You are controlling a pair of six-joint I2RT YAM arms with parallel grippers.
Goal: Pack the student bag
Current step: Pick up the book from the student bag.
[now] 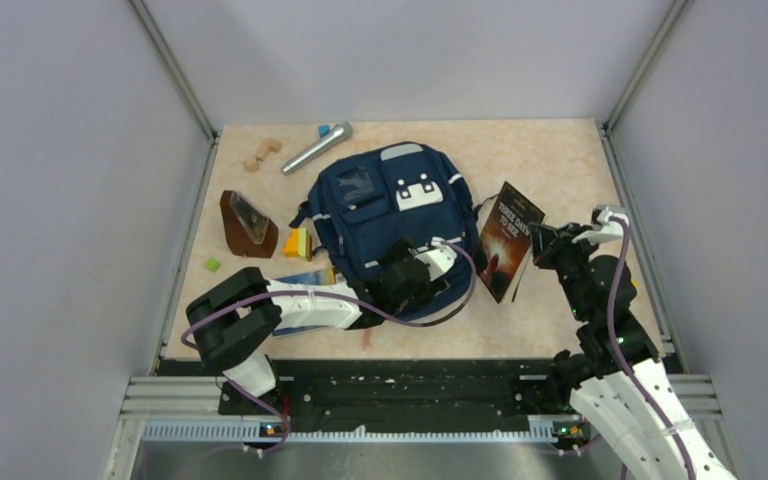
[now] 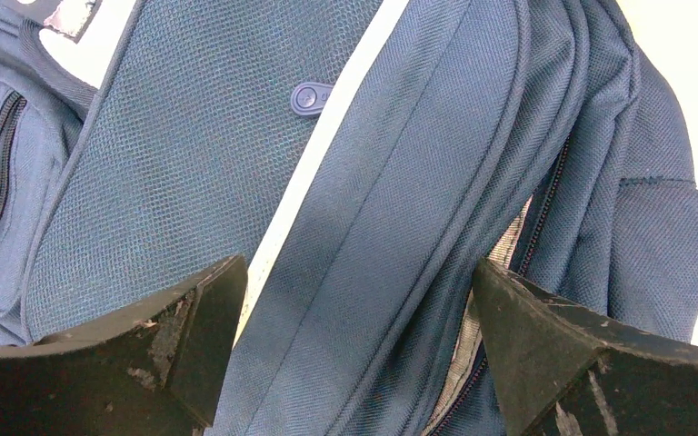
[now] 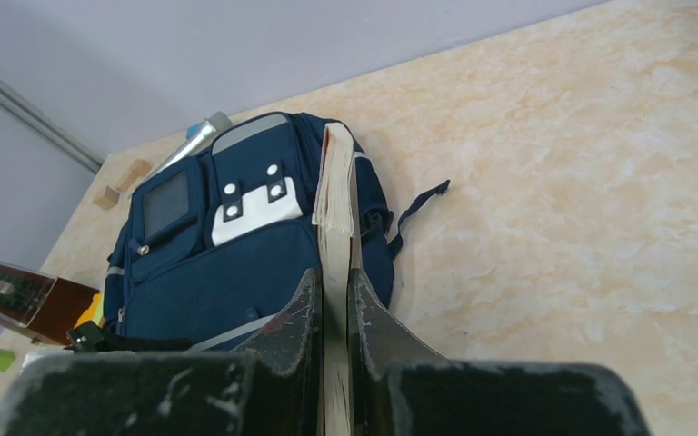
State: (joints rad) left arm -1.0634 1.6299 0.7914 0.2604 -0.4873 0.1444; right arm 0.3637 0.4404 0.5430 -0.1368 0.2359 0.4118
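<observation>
While the student bag (image 1: 390, 210) is laid flat on the table (image 1: 560, 160) with its front pocket up, the left gripper (image 2: 354, 277) is held over the bag's near end, jaws spread wide above a zipper and nothing gripped. Just right of the bag, a paperback book (image 1: 508, 240) is clamped on edge between the closed fingers of the right gripper (image 3: 332, 282).

Far left of the marbled table (image 1: 560, 160), a silver microphone (image 1: 317, 148) lies slantwise, pale wooden blocks (image 1: 262, 153) just beside it. Down the left side: a brown wedge (image 1: 248, 222), an orange-yellow block (image 1: 298, 243) close by, a small green cube (image 1: 213, 264) nearer the edge. On the right, a dark-covered book (image 1: 509, 240), tilted.
</observation>
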